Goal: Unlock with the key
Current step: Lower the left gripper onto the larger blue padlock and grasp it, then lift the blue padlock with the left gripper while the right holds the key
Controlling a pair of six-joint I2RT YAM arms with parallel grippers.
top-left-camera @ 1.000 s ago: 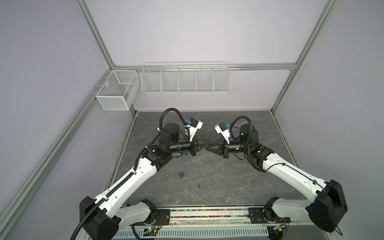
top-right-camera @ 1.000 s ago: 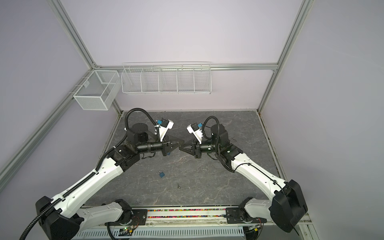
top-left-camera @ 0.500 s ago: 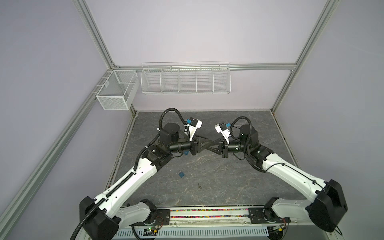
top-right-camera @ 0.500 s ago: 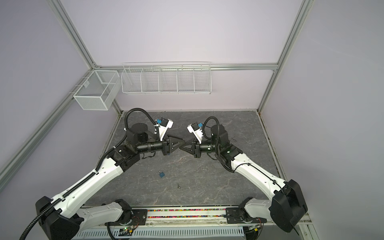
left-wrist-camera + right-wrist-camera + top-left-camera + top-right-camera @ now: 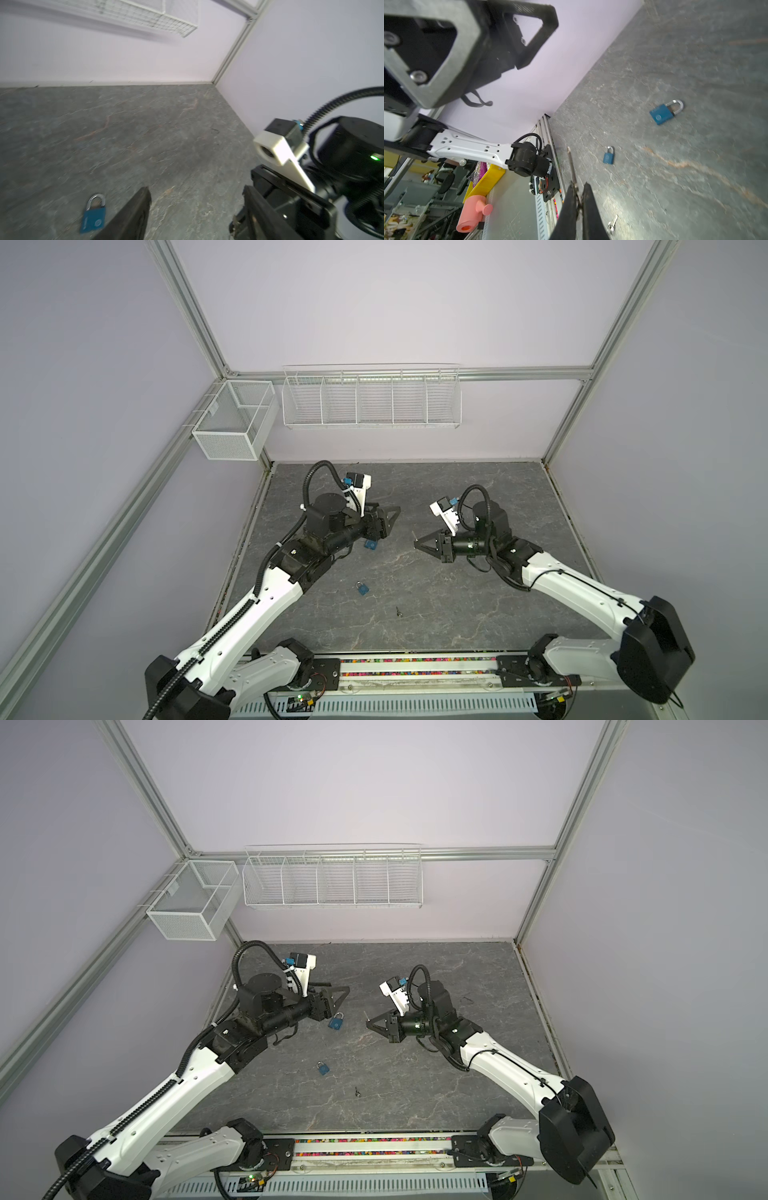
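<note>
Right end effector (image 5: 578,186) is pinched tight on the key (image 5: 571,164), out over the middle of the desk (image 5: 478,614). The blade pokes past the tips, its long axis slanting toward the far edge in a top view; how upright it stands, I can't tell. Left end effector (image 5: 195,189) gapes wide and empty, still high above the lock (image 5: 336,1022). That lies flat in the desk's left half, shackle toward the far edge, so the keyhole end should face the near edge. The lock looks dense, rigid and smooth: I'd clamp the body's flat faces, keyhole clear. The key's thin, light and slick, and could swivel in that pinch. A small lock (image 5: 362,588) and spare key (image 5: 399,611) lie nearer the front edge.
</note>
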